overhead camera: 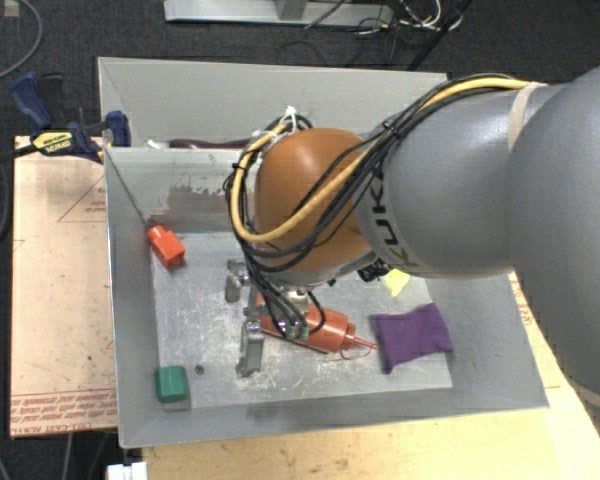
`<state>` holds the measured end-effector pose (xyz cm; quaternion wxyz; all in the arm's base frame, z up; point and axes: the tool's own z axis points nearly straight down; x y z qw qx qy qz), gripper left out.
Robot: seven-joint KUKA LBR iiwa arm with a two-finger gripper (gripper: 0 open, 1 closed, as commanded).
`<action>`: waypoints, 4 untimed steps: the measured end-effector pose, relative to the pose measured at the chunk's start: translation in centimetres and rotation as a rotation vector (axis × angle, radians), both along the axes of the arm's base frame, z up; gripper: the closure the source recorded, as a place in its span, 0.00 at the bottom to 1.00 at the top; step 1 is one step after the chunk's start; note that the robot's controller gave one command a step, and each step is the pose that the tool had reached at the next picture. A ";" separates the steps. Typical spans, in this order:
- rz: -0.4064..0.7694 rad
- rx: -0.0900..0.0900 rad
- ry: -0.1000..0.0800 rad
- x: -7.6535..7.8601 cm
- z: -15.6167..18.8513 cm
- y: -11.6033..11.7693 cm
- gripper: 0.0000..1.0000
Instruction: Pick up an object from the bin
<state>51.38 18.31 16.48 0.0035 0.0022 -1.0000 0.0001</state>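
My gripper (242,320) hangs under the orange wrist cover, low over the bin floor near the front middle. Its two grey fingers stand open, one tip (249,356) close to the floor, and nothing shows between them. Just right of the fingers lies a red-orange bottle-shaped thing (328,334) with a tapered nozzle pointing right. It lies beside the fingers rather than between them, and its left end is hidden under the wrist cables. A purple cloth pouch (412,336) lies further right on the floor.
An orange block (166,245) sits at the left near the sloping wall. A green cube (171,384) rests in the front left corner. A yellow scrap (397,282) peeks out from under the arm, which covers the bin's right rear.
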 end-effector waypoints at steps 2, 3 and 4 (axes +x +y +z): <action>-0.012 0.004 -0.007 2.0 -1.9 -2.7 0.00; 0.093 0.002 -0.008 2.5 -4.6 -5.7 0.00; 0.252 0.007 -0.018 3.0 -6.4 -6.8 0.00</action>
